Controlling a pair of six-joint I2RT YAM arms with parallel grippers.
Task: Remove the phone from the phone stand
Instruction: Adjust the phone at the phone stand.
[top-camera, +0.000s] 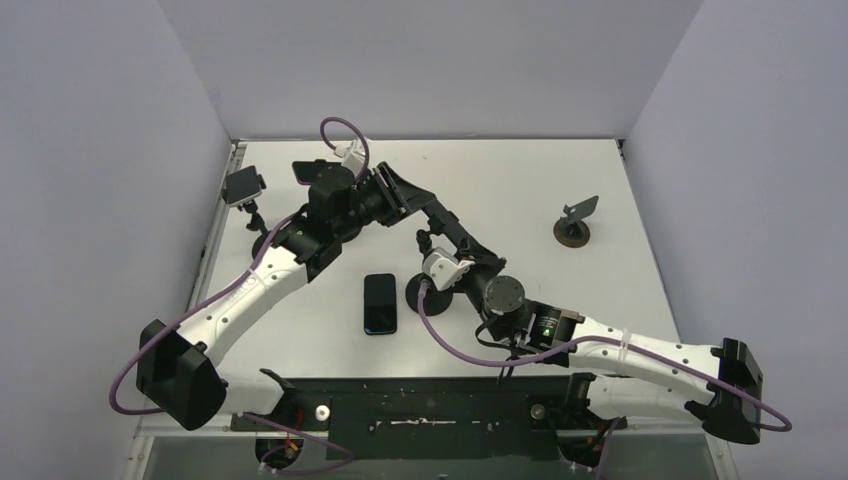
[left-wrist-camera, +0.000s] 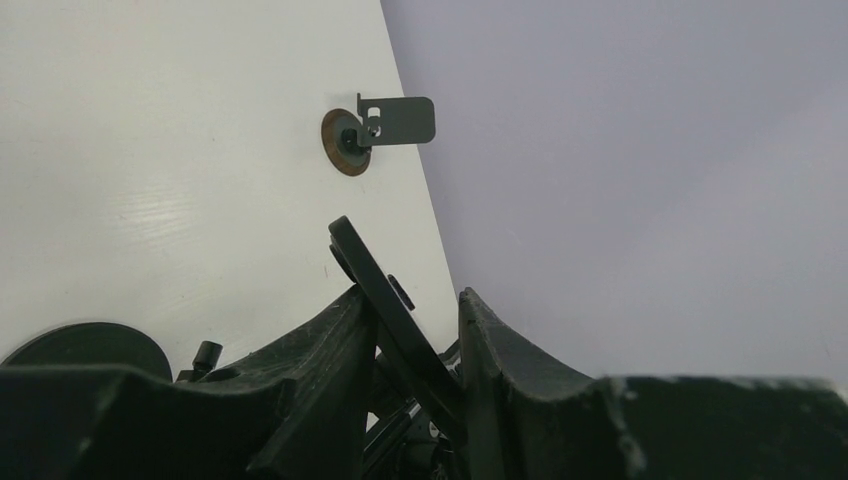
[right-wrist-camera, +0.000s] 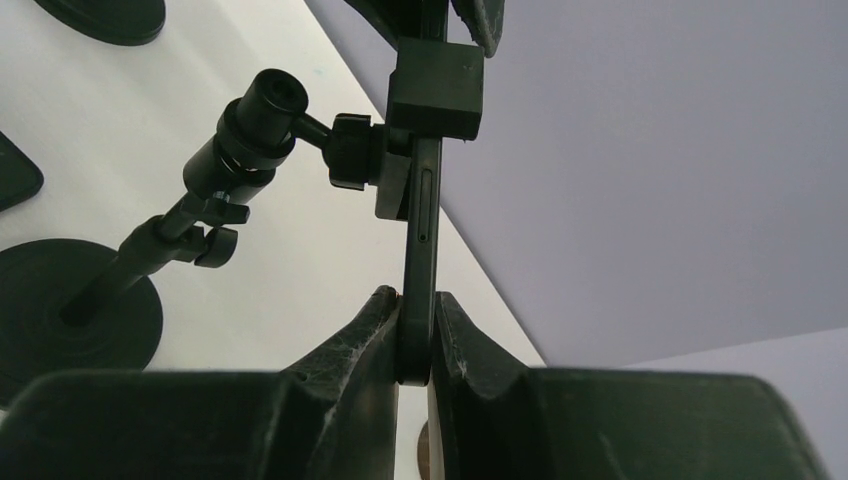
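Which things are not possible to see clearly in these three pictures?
Right wrist view: the right gripper holds the phone edge-on, its screen hidden.
Left wrist view: the left gripper cuts off the dark plate between its fingers.
Top view: both grippers cover parts of the phone.

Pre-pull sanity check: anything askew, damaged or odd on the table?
Nothing broken or spilled. A spare phone lies flat on the table, off any stand, and the small stand at far right is empty, its base brown, not black.

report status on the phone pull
right gripper shut on phone edge; left gripper around its far end, grip unclear; phone clamped in stand; nothing seen in the way
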